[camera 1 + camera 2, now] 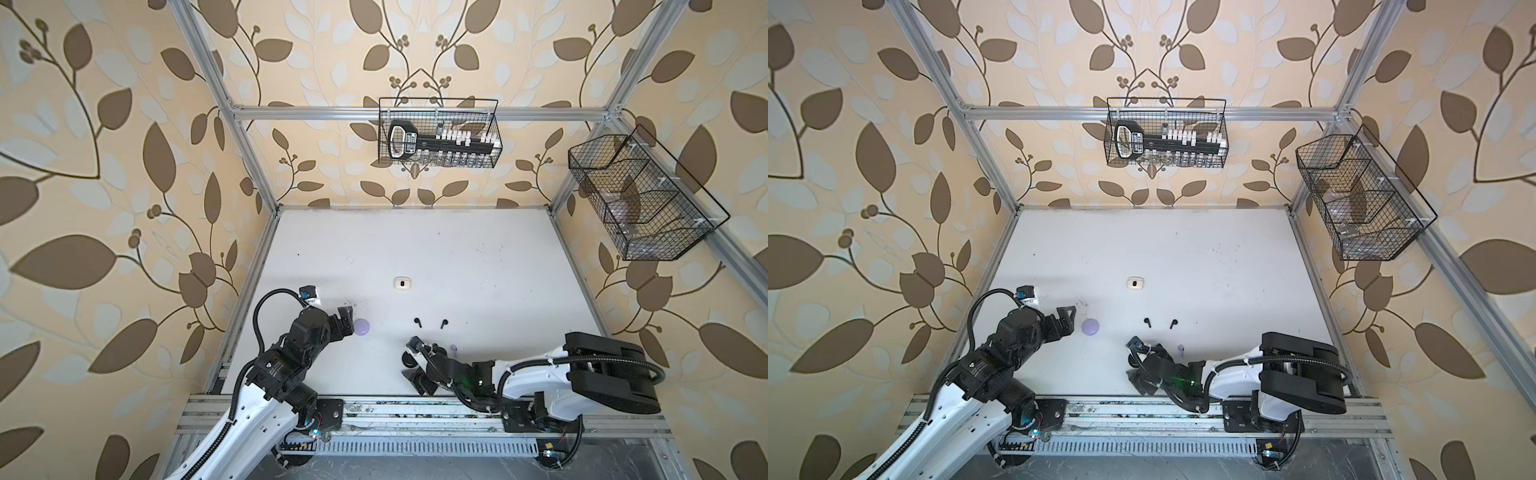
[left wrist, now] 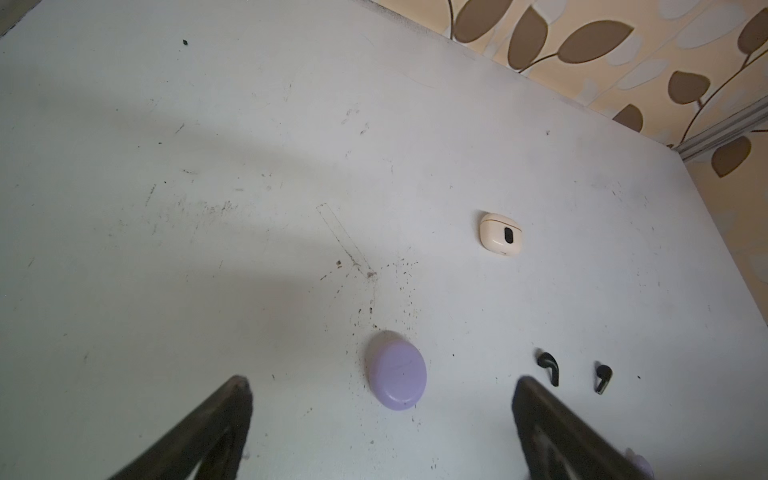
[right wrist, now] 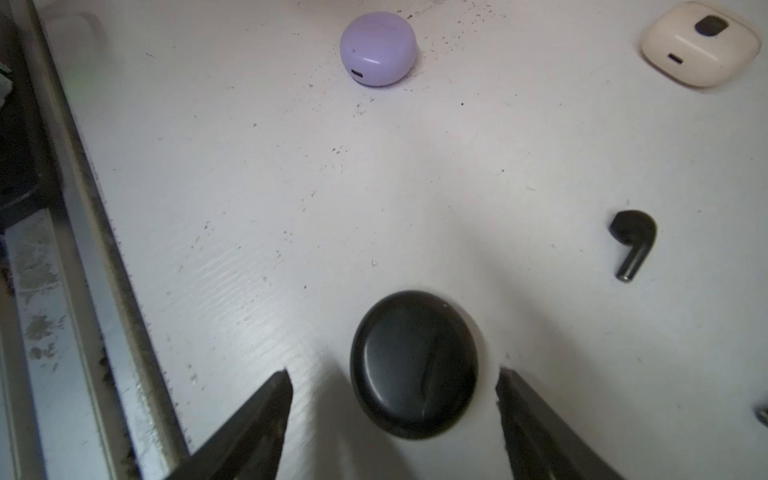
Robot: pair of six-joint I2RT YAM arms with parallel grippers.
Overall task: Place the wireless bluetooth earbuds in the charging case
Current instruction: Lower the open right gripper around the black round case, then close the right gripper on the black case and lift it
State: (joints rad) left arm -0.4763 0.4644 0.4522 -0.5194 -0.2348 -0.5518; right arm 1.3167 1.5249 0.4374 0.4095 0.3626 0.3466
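Observation:
Two black earbuds lie apart mid-table; they also show in the left wrist view. A lavender earbud lies beside my right arm. The shut black charging case lies flat between the tips of my right gripper, which is open with a gap on each side. The shut lavender case sits just ahead of my open left gripper, untouched. A shut cream case rests farther back. No white earbuds show.
An aluminium rail runs along the table's front edge, close to my right gripper. A wire basket with a black tool hangs on the back wall. Another basket hangs on the right wall.

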